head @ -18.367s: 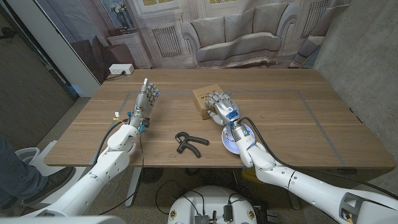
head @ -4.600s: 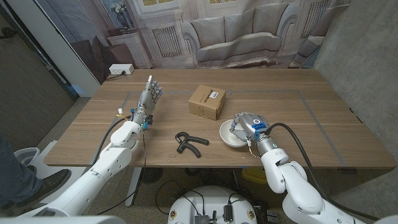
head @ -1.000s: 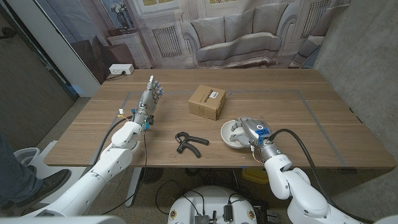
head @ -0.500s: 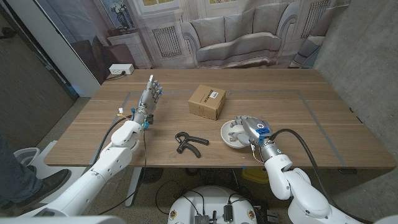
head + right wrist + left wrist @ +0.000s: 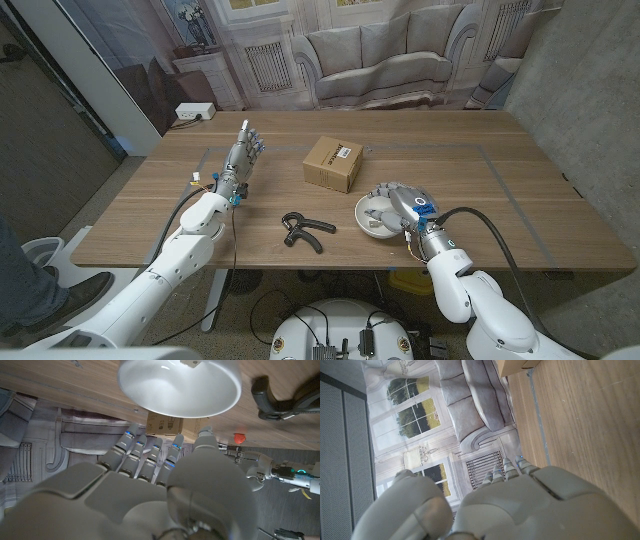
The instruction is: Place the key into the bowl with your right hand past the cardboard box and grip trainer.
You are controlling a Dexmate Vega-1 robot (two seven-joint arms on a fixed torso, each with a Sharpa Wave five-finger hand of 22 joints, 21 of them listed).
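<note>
Now over the bowl: right hand released, fingers apart.
Key rests inside; cardboard box and grip trainer nearby; left hand empty, upright.

Both arms are clad in smooth white rounded shells. The left robot hand and right robot hand are built of grey metallic segments. Blue lights are seen on the right fingers. Blue fittings mark both wrists. A black cable is routed along each forearm.
</note>
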